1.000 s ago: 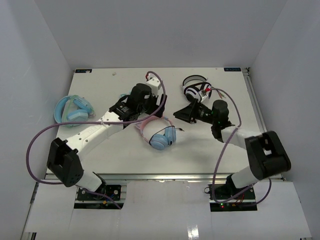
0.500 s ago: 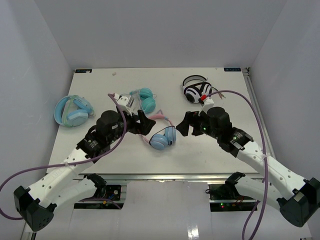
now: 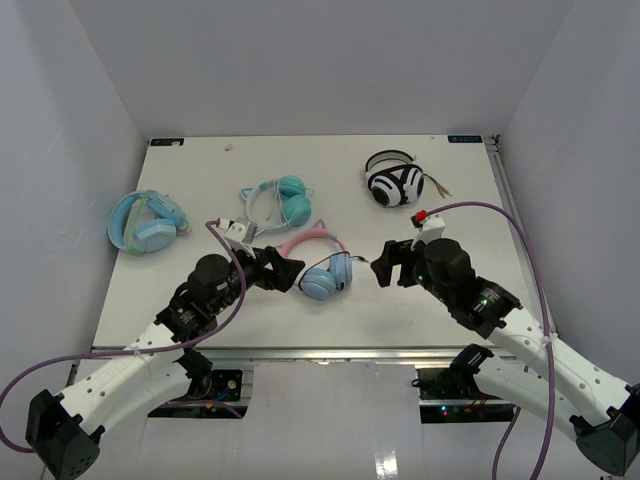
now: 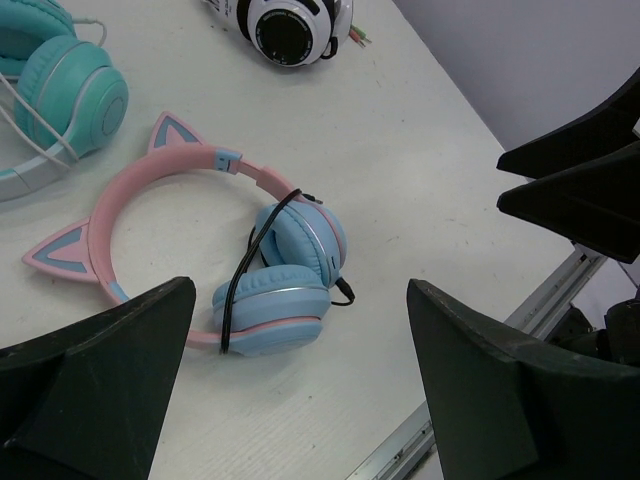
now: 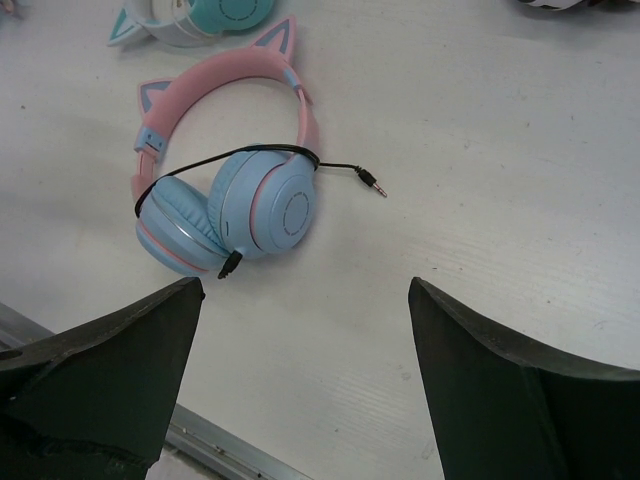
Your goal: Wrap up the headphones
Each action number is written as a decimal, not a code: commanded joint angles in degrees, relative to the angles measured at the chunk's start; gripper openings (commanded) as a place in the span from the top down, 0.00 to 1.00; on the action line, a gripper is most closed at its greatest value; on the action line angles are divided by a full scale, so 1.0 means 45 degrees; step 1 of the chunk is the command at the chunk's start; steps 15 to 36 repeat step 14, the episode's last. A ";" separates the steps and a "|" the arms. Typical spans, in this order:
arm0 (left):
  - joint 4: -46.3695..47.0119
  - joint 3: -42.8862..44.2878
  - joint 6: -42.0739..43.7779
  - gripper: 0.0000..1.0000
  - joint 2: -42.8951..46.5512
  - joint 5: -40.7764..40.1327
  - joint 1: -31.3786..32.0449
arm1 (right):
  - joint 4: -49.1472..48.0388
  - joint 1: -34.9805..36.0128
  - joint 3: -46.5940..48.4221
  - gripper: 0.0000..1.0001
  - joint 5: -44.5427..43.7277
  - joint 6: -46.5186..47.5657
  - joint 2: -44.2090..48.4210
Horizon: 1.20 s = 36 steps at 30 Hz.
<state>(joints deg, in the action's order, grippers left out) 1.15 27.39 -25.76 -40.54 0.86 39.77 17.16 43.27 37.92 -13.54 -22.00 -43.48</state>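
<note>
The headphones (image 3: 325, 268) lie flat near the middle of the table, with a pink cat-ear headband and light blue ear cups folded together. A thin black cable (image 5: 215, 160) loops around the cups (image 4: 285, 265), and its plug (image 5: 372, 183) rests on the table to the right. My left gripper (image 3: 283, 270) hovers just left of them, open and holding nothing (image 4: 300, 300). On the other side, a short way off, my right gripper (image 3: 383, 266) is open and holds nothing (image 5: 305, 285).
A teal-and-white cat-ear pair (image 3: 281, 198) lies behind the headphones. A bulky light blue pair (image 3: 147, 222) sits at the left edge, and a black-and-white pair (image 3: 395, 183) at the back right. The table's metal front rail (image 3: 330, 352) runs close below both grippers.
Both arms have drawn back toward the near edge, to either side of the headphones. The right gripper has opened wide. The headphones still lie on the table.
</note>
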 commanded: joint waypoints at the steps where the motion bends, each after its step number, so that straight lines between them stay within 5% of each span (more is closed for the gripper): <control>1: 0.1128 -0.0520 0.0027 0.02 0.0490 0.0074 0.0030 | -0.0148 0.0087 -0.0121 0.10 -0.0504 0.0196 0.0160; 36: 0.1267 -0.0711 0.0041 0.02 0.0662 0.0230 0.0049 | -0.0220 0.0073 -0.0224 0.10 -0.0371 0.0201 0.0327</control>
